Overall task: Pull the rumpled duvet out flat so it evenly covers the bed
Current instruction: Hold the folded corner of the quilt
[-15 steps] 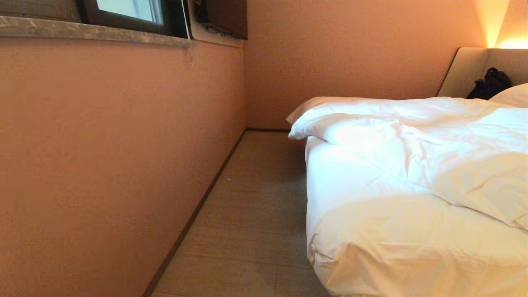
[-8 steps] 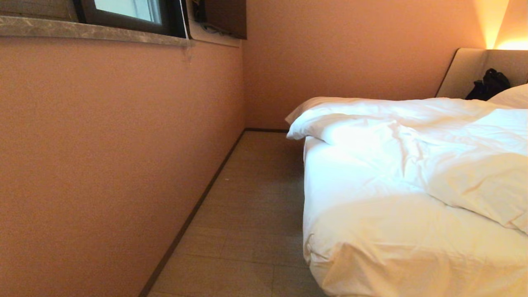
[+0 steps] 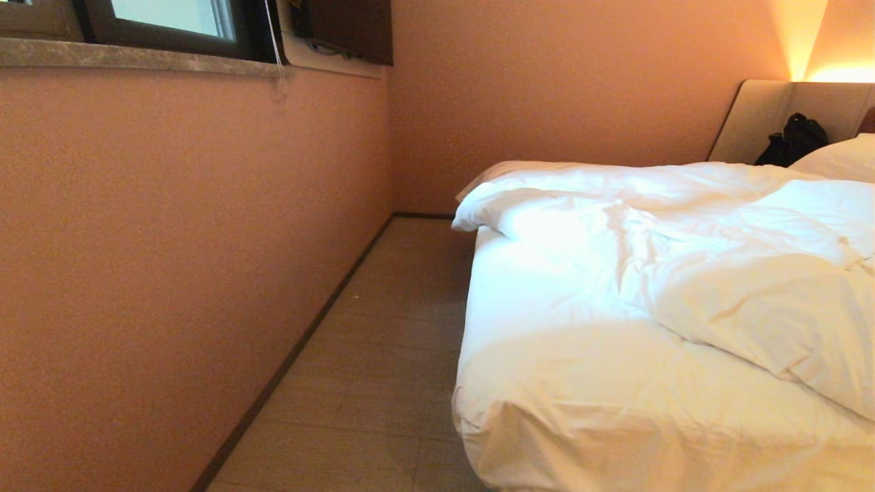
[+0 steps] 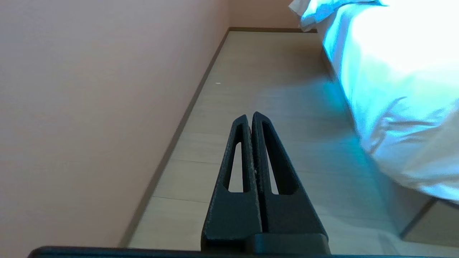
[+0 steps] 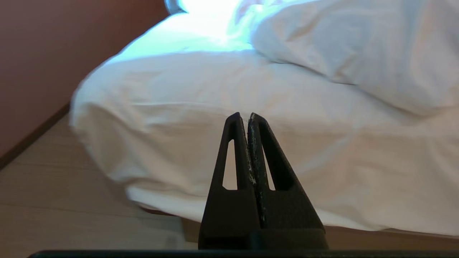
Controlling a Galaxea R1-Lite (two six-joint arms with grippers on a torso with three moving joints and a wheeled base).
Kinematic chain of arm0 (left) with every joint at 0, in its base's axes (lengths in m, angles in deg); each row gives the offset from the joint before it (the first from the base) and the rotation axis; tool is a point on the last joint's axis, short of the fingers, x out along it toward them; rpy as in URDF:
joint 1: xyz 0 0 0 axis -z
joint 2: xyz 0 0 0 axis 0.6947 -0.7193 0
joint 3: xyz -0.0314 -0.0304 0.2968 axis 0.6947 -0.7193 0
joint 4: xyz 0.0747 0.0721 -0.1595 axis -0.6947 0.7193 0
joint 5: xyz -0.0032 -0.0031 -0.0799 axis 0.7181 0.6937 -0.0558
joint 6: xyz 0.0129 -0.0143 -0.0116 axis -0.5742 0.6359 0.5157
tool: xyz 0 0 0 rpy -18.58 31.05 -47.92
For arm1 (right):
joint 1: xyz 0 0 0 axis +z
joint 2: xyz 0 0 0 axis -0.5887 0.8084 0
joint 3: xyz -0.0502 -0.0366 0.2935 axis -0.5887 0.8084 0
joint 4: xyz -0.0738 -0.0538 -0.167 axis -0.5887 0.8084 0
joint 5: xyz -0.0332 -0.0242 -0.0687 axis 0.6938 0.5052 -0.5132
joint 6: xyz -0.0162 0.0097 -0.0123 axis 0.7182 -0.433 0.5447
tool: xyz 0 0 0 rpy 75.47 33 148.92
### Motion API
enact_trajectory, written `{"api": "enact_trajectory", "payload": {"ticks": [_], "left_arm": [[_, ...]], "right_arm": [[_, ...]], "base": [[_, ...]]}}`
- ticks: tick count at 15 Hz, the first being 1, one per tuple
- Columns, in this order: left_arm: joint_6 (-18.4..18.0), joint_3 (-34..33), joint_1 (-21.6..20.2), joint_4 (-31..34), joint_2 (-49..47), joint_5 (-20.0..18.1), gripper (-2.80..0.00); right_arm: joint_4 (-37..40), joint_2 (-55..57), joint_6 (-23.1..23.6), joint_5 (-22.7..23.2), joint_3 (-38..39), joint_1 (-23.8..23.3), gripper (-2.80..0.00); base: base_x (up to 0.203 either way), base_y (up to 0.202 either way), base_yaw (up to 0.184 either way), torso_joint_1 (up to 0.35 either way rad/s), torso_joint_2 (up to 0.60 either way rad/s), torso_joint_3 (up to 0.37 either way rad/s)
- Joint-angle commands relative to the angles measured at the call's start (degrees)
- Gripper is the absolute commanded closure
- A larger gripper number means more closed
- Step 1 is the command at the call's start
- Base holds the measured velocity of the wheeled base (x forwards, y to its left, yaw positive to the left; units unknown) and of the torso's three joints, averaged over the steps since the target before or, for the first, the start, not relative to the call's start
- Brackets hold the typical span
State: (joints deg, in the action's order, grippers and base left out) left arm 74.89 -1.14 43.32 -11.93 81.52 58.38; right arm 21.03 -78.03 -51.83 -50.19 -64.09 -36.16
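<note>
right gripper [image 5: 248, 116]: jaws closed, empty | faces bed [image 5: 200, 118] corner | duvet [image 5: 358, 53] rumpled

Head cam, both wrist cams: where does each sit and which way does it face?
Head view: on the head, facing wall, floor and the bed with its rumpled duvet; no arm shows.
Left wrist view: behind the shut left end effector, aimed along the floor.
Right wrist view: behind the shut right end effector, facing the bed's near corner.
All three share that corner.
</note>
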Motion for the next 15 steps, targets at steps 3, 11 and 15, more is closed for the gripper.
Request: {"api": "enact_trajectory", "payload": {"ticks": [3,11,15], "left_arm": [[0.1,0.0,0.0,0.0,0.0,0.0,0.00],[0.1,0.0,0.0,0.0,0.0,0.0,0.00],[0.1,0.0,0.0,0.0,0.0,0.0,0.00]], "right_arm": [[0.0,0.0,0.0,0.0,0.0,0.0,0.00],[0.0,0.0,0.0,-0.1,0.0,0.0,0.00],[0.0,0.0,0.0,-0.1,0.0,0.0,0.00]], "base": [[0.000,-0.195,0.001,0.002,0.00,-0.001],[0.000,-0.192,0.000,0.002,0.00,0.002],[0.000,-0.195,0.000,0.004,0.00,0.004]]}}
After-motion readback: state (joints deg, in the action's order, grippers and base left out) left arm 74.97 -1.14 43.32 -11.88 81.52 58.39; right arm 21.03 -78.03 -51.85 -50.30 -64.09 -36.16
